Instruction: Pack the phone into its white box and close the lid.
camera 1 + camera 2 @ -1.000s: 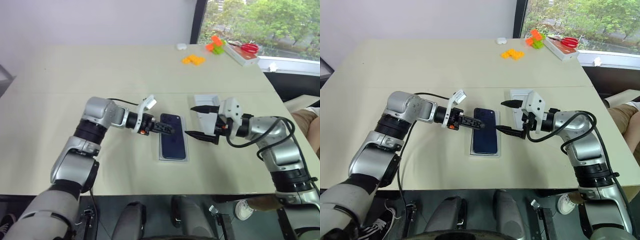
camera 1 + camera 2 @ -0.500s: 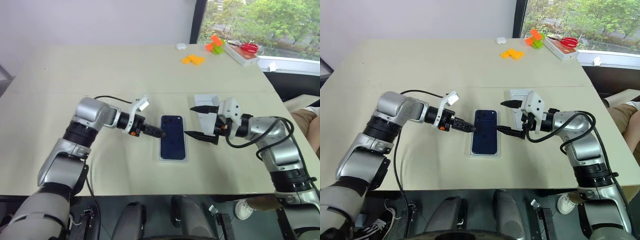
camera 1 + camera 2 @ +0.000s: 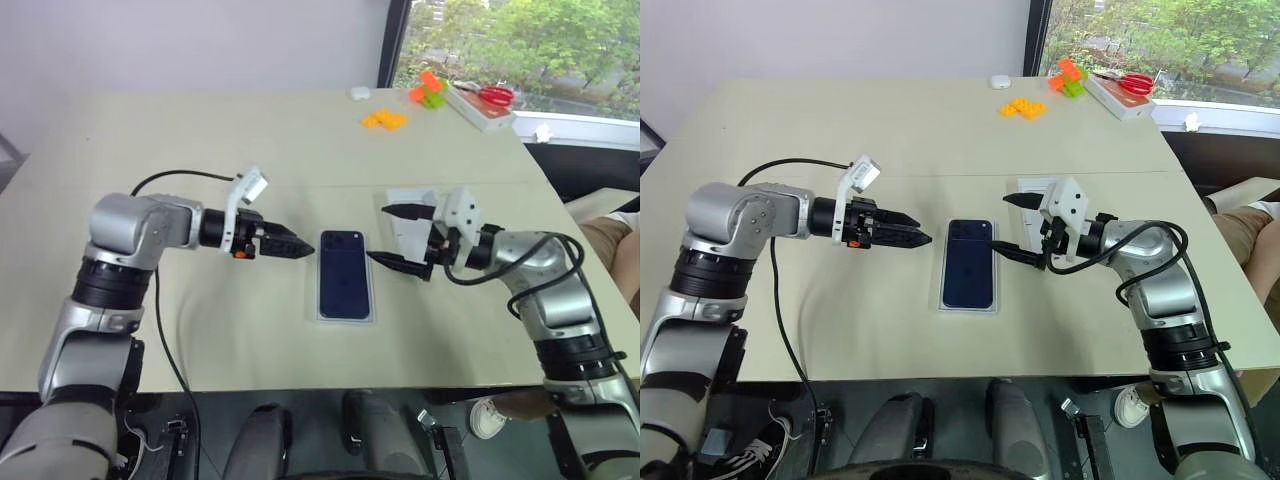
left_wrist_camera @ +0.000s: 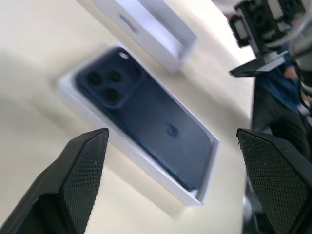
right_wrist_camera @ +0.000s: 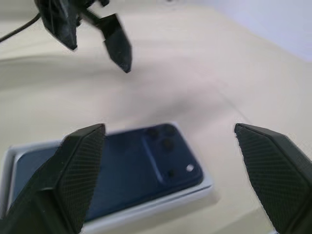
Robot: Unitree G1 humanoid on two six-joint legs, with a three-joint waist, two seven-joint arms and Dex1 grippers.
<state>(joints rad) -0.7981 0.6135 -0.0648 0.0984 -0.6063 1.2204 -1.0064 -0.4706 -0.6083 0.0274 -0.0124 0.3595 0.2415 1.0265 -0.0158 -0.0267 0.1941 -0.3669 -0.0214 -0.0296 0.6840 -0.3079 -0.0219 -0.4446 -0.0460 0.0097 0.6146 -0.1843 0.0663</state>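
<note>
While the beige table (image 3: 200,130) stands by a window, the phone (image 3: 344,284) lies in the white box (image 3: 345,317); both arms reach level toward it, left fingers (image 3: 285,246) and right fingers (image 3: 400,238) spread, empty.

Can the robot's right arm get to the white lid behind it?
Probably yes. The lid lies open on the table right by the right gripper, whose fingers are spread. Nothing stands between them, though the gripper points toward the phone.
</note>
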